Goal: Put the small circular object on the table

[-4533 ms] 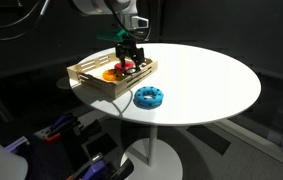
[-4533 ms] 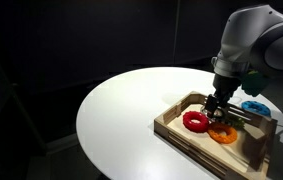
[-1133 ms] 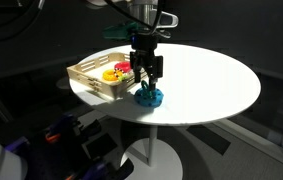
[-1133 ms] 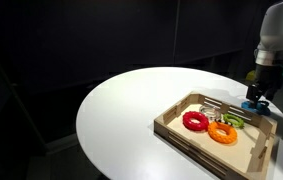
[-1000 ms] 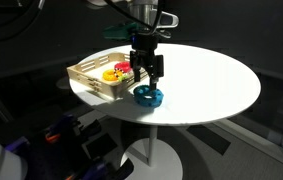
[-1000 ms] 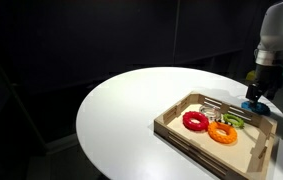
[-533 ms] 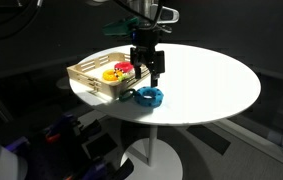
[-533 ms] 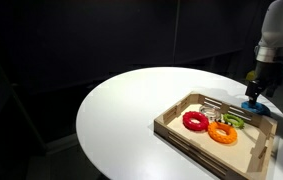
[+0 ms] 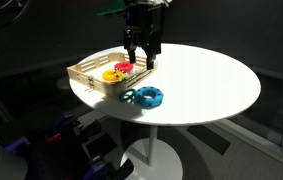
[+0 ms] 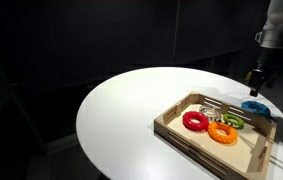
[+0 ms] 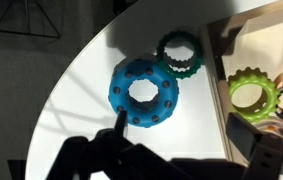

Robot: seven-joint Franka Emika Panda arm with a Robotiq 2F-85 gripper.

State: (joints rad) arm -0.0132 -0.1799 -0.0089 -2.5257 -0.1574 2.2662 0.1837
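The small dark green ring [image 9: 128,96] lies tilted on the white round table [image 9: 211,80], touching the bright blue bumpy ring [image 9: 149,96] and close to the wooden tray [image 9: 93,78]. In the wrist view the green ring [image 11: 181,52] sits just beyond the blue ring [image 11: 144,92]. My gripper [image 9: 141,58] hangs open and empty well above both rings; its dark fingers [image 11: 186,140] frame the bottom of the wrist view. In an exterior view the gripper [image 10: 254,88] is above the blue ring [image 10: 255,107]; I cannot make out the green ring there.
The tray [image 10: 171,124] holds a red ring [image 10: 195,121], an orange ring [image 10: 221,131] and a light green ring [image 11: 249,90]. The rings lie near the table's edge [image 11: 71,95]. Dark surroundings lie beyond the table.
My gripper has risen from the tray and moved sideways over to the blue ring. The dark green ring now shows lying on the table beside the blue ring.
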